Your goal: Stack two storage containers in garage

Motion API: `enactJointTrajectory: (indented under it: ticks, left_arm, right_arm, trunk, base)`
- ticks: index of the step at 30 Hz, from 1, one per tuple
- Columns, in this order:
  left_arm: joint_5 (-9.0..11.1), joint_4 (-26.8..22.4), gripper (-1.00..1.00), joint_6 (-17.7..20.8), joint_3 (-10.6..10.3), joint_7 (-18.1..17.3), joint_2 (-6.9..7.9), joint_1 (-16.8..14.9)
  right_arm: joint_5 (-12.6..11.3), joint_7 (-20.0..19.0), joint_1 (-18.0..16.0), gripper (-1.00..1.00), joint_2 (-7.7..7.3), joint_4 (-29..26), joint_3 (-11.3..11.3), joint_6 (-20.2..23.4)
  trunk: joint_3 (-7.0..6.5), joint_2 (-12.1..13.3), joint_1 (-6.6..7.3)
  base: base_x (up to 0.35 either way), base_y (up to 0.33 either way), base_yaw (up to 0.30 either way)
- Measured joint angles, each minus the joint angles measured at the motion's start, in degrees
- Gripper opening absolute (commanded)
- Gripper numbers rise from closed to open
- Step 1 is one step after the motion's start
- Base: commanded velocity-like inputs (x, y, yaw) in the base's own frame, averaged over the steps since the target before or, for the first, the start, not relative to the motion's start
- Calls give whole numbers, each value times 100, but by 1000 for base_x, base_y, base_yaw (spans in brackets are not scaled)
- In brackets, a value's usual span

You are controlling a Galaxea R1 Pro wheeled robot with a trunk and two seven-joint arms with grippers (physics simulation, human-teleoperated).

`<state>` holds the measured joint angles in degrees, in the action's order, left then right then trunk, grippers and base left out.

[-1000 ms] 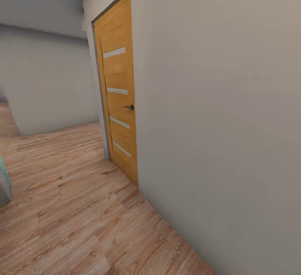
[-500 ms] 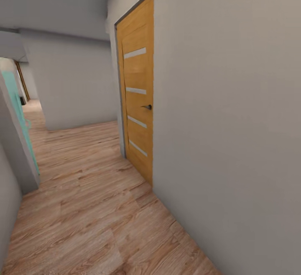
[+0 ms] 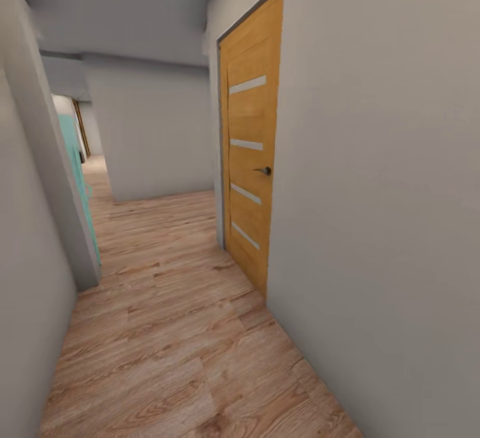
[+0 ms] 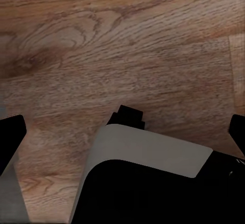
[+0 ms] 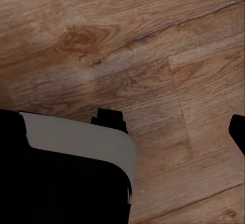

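Wood-plank flooring (image 3: 167,331), light brown, runs down a narrow hallway in head view. Pale grey wall (image 3: 387,225) close on the right, w/ a tan door (image 3: 252,165) set in it: shut, four pale glass slats, small dark handle (image 3: 265,171) at mid height. Another grey wall (image 3: 27,271) close on the left; past its corner a teal panel (image 3: 77,171) stands along the passage. Far end: grey wall (image 3: 160,131) across the corridor, opening off to its left.

Left wrist view: left tool (image 4: 122,132) hangs over plank floor, dark fingertips (image 4: 11,134) at both picture edges, wide apart, nothing between; grey-and-black robot body (image 4: 148,178) below it. Right wrist view: right tool looks down on planks too; one dark tip (image 5: 237,129) at edge, other hidden, so spread or not – can't tell.

Storage containers, garage: not seen from this spot.
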<state>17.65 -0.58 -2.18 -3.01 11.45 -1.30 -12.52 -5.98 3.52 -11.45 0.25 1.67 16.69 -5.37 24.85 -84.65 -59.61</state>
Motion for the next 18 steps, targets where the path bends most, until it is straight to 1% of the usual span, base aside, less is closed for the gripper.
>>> enactJointTrajectory:
  ticks: [6, 13, 18]
  left_arm:
    - [0, 0, 100, 0, -1, 0, 0, 0]
    - [0, -1, 100, 0, 0, 0, 0, 0]
    - [0, -1, 100, 0, 0, 0, 0, 0]
  right_arm:
    - [-1, 4, 0, 100, 7, 0, -4, 13]
    - [-9, -13, 0, 100, -20, 0, -5, 20]
    - [-3, -22, 0, 100, 1, 0, -4, 5]
  trunk:
    - [0, 0, 0]
    - [0, 0, 0]
    - [0, 0, 0]
  base:
    - [0, 0, 275]
    - [0, 0, 276]
    - [0, 0, 277]
